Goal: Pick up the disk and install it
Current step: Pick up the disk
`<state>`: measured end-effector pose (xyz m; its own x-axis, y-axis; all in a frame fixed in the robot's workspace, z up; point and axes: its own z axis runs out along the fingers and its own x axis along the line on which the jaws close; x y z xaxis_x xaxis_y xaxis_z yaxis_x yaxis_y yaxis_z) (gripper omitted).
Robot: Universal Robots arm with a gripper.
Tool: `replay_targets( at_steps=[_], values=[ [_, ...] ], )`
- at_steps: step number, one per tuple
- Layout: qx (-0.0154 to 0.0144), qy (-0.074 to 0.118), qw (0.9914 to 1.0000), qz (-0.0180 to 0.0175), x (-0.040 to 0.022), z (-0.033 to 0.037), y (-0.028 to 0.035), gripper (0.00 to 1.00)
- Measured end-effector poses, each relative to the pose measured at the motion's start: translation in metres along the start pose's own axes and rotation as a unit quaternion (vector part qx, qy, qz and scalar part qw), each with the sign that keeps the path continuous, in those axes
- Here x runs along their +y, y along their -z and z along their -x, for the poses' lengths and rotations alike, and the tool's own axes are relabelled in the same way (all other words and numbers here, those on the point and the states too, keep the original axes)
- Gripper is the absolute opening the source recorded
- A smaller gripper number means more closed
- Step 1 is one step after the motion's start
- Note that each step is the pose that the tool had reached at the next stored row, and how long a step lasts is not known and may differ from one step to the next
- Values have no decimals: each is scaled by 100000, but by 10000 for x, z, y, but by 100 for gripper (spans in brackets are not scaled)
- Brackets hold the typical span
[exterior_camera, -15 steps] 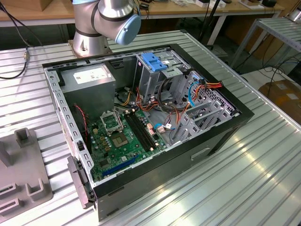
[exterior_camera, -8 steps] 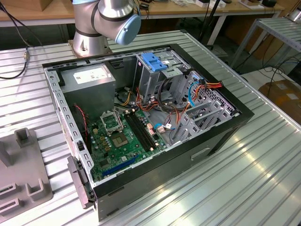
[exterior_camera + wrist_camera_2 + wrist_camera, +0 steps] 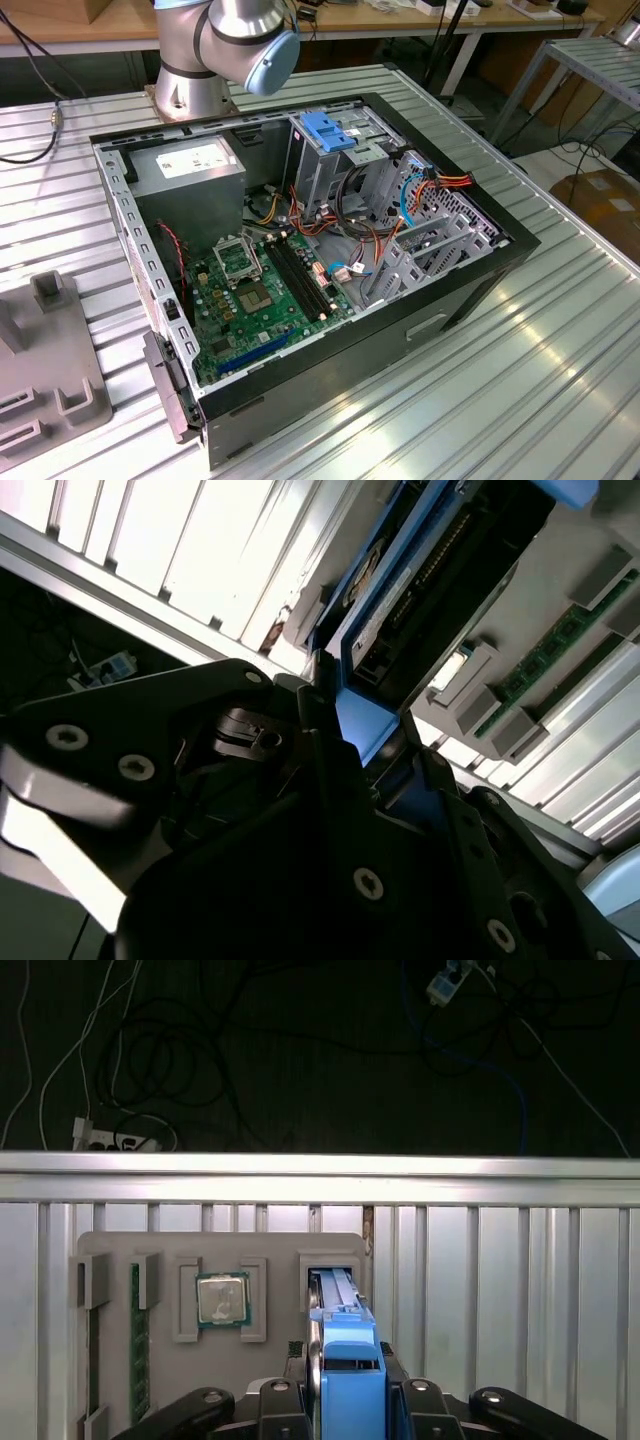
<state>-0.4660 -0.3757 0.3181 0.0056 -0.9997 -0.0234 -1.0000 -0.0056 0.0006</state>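
Disk (blue-railed), apparently within gripper

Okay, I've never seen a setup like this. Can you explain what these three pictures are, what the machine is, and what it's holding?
It is one robot arm standing on a slatted metal table. The exterior view, from a camera off the arm, shows an open computer case on that table. Both wrist views come from cameras riding on the arm. The first wrist view looks at a grey tray holding a processor chip and a memory stick. The gripper is closed on the disk, at its blue rail.
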Motion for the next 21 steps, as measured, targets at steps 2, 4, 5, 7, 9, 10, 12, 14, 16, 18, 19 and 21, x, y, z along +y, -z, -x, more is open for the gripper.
replay_targets(
  at_steps=[2, 4, 5, 7, 9, 10, 12, 14, 16, 18, 19, 21],
  values=[
    [-23, -2, 100000, 0, 0, 1, 31, 37],
    [-70, -2, 100000, -2, 0, 2, 74, 37],
    [-84, 0, 100000, -1, 0, 2, 86, 37],
    [-140, -1, 100000, -5, 0, 3, 129, 37],
    [-216, 1, 100000, -4, 0, 4, 160, 37],
    [-261, -1, 100000, -8, 0, 4, 177, 37],
    [-316, -1, 100000, -2, 0, 5, 221, 37],
    [-323, -1, 99999, -2, 0, 6, 263, 37],
    [-326, -1, 99999, -4, 0, 7, 313, 37],
    [-328, -1, 99999, -5, 0, 8, 348, 37],
    [-326, -2, 99999, -3, 0, 9, 368, 37],
    [-327, 1, 99999, -3, 0, 10, 424, 37]
  ],
)
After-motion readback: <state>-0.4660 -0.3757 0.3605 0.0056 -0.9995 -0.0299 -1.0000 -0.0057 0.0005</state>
